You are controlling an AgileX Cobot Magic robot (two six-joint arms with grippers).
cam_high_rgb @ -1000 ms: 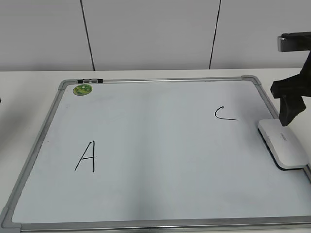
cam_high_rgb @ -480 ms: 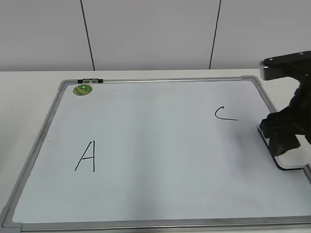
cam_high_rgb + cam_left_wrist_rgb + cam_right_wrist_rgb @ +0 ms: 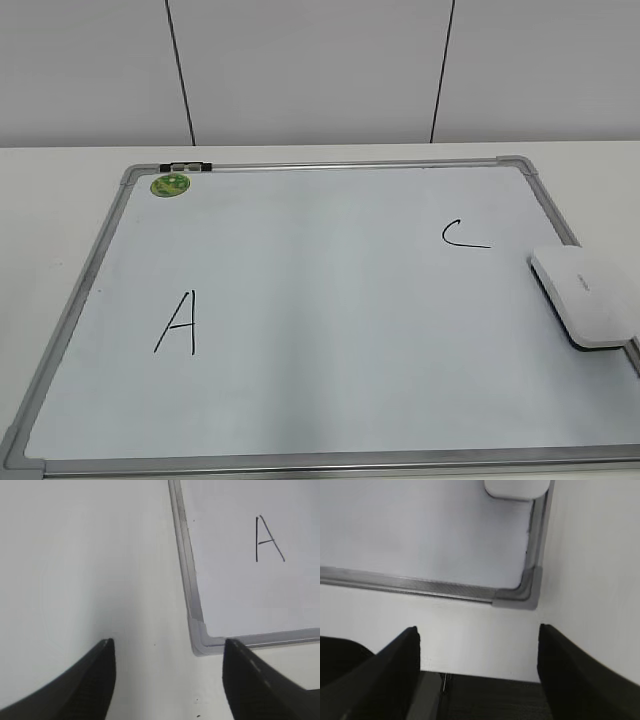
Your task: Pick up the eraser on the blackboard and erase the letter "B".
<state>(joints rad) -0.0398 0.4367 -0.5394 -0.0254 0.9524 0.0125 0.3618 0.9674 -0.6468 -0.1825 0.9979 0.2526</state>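
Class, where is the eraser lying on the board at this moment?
In the exterior view the eraser lies flat at the whiteboard's right edge, just right of and below the letter C.

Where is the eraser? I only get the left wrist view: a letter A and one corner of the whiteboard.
Observer: The eraser lies flat at the right edge of the whiteboard, nothing gripping it.
Operator: Any more letters?
Observer: One more, a C, just left of the eraser's far end.
Operator: And the other arm?
Observer: The right gripper is open, above the table just off the whiteboard's near right corner.
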